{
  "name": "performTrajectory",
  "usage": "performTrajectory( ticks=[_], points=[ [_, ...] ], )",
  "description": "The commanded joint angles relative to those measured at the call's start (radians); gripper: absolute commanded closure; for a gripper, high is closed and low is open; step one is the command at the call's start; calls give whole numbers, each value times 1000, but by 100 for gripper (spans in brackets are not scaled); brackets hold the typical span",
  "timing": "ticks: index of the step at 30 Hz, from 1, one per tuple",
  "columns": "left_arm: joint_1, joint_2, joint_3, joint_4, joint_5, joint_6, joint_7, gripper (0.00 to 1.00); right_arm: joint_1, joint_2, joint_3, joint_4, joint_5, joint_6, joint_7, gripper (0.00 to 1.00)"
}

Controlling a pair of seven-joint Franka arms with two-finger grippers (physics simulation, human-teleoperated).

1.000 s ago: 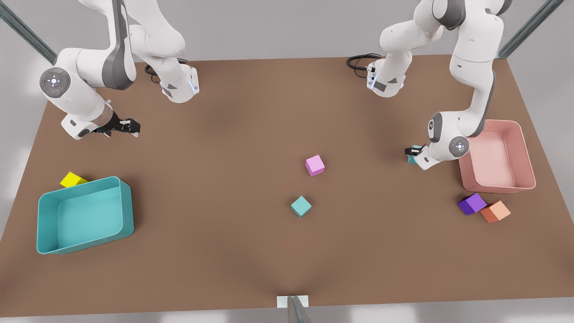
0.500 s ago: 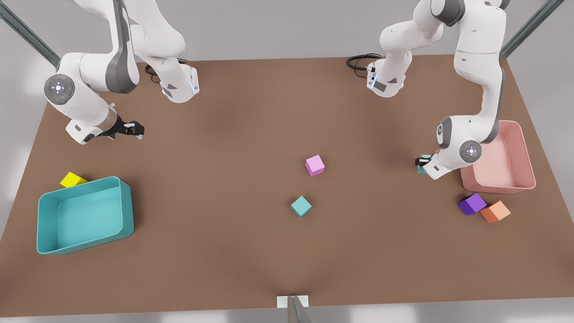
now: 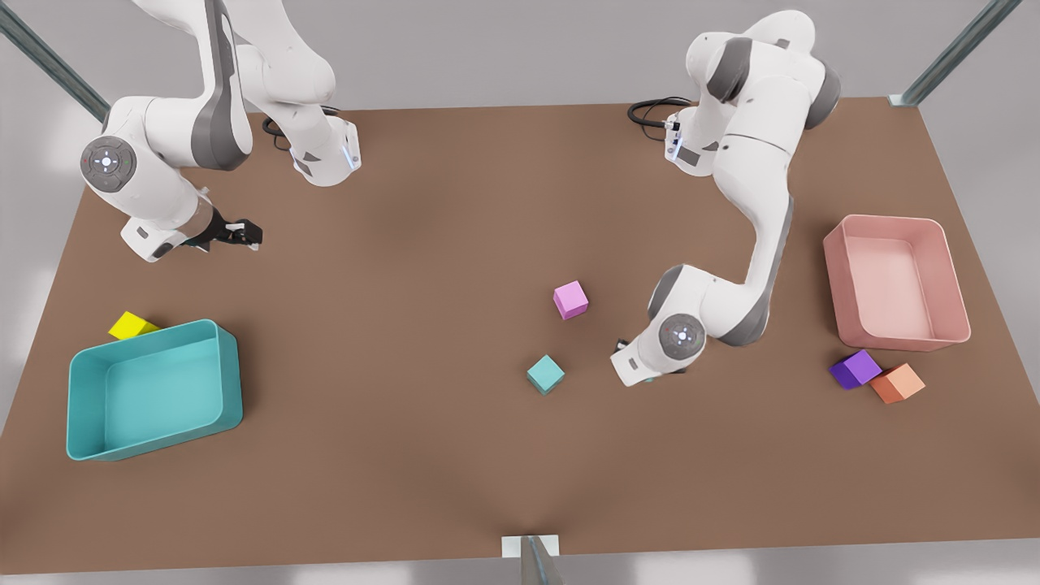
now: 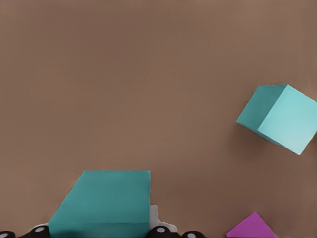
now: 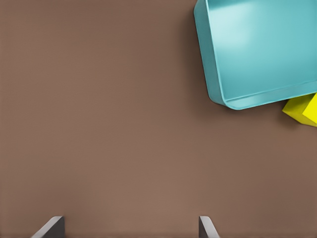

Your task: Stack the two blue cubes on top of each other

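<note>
Left wrist view: left gripper (image 4: 106, 233) grips an unmarked blue cube (image 4: 106, 206).

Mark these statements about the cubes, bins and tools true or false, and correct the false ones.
1. The left tool holds a teal cube. True.
2. The other teal cube sits inside the teal bin. False: it lies on the bare table, near the pink cube.
3. The right tool is open and holds nothing. True.
4. The yellow cube lies in the pink bin. False: it lies beside the teal bin.
5. The purple cube lies next to the orange cube. True.
</note>
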Motion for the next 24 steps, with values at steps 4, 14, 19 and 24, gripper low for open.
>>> performTrajectory(
  ticks=[4, 14, 19, 24],
  points=[
    [-93, 64, 0, 61, -17, 120, -615, 35, 0, -2, 0, 0, 1, -2, 1, 0],
    [-192, 156, 6, 216, -22, 179, -758, 35, 0, -2, 0, 0, 1, -2, 1, 0],
    [-240, 199, 11, 262, -19, 175, -789, 35, 0, -2, 2, 0, 1, -2, 1, 0],
    [-248, 222, 11, 278, -19, 175, -795, 35, 0, -2, 0, 0, 1, -4, 1, 0]
  ],
)
